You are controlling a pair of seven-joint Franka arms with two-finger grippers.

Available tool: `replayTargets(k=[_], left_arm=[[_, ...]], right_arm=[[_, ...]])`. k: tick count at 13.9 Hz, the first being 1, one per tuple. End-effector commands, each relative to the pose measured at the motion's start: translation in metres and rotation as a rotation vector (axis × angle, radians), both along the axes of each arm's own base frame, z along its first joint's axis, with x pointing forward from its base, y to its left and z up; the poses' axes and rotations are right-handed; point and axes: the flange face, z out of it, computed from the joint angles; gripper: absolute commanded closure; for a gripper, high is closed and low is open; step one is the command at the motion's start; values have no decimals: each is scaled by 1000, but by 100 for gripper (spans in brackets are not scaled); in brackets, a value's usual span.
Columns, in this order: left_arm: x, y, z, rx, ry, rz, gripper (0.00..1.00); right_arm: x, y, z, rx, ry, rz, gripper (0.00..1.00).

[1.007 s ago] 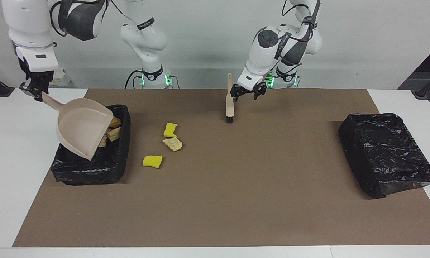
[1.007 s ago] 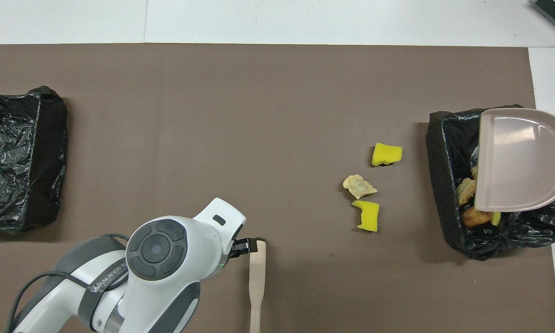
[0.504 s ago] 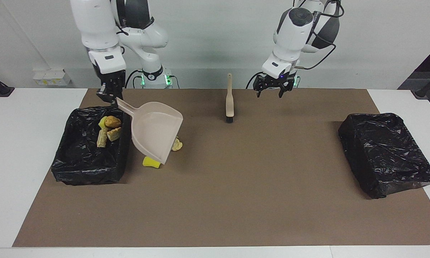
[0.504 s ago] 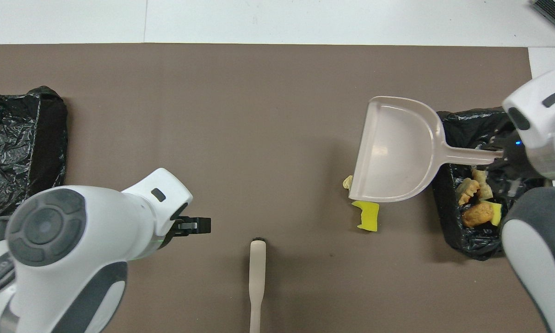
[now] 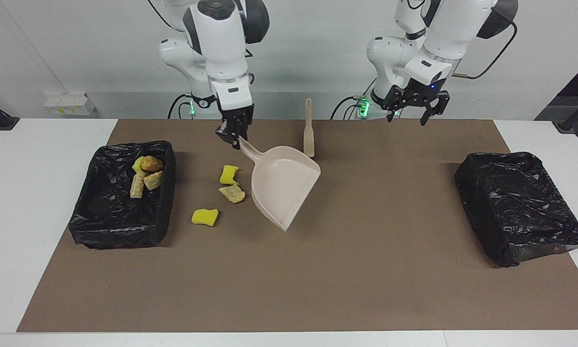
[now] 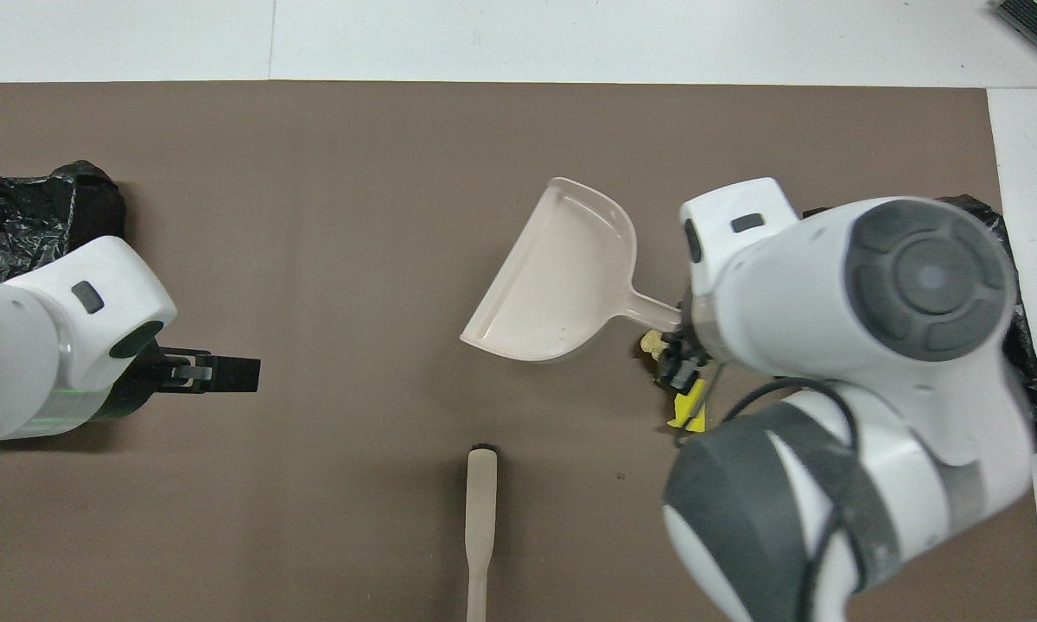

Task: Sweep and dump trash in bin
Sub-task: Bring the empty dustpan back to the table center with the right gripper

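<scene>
Right gripper [image 5: 234, 136] clamps the dustpan [image 5: 283, 185] handle, the pan tilted above the mat [image 5: 318, 270] beside three scraps [image 5: 231, 193]. Four more scraps lie in the bin [image 5: 103, 226] at the right arm's end. Left gripper [image 5: 413, 110] hangs with fingers spread, empty. Brush [image 5: 308, 129] lies nearer the robots.

Right tool [image 5: 234, 133] clamped, raised — left tool [image 5: 413, 112] spread wide.

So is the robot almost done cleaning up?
Partly. Four scraps already sit in the bin. The right end effector holds the empty dustpan beside three loose scraps. The brush lies untouched; the left end effector waits, open.
</scene>
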Motion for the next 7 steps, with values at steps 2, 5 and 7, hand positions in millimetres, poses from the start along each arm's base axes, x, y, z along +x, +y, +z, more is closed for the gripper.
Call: replayTargets(k=[2, 5, 7], left_arm=[[3, 17, 23, 18, 3, 13, 0], [6, 22, 48, 3, -47, 20, 0], [7, 25, 61, 2, -73, -22, 0]], right_arm=[[9, 56, -41, 119, 6, -451, 100], [3, 84, -63, 152, 50, -726, 100], [5, 94, -74, 171, 51, -809, 100]])
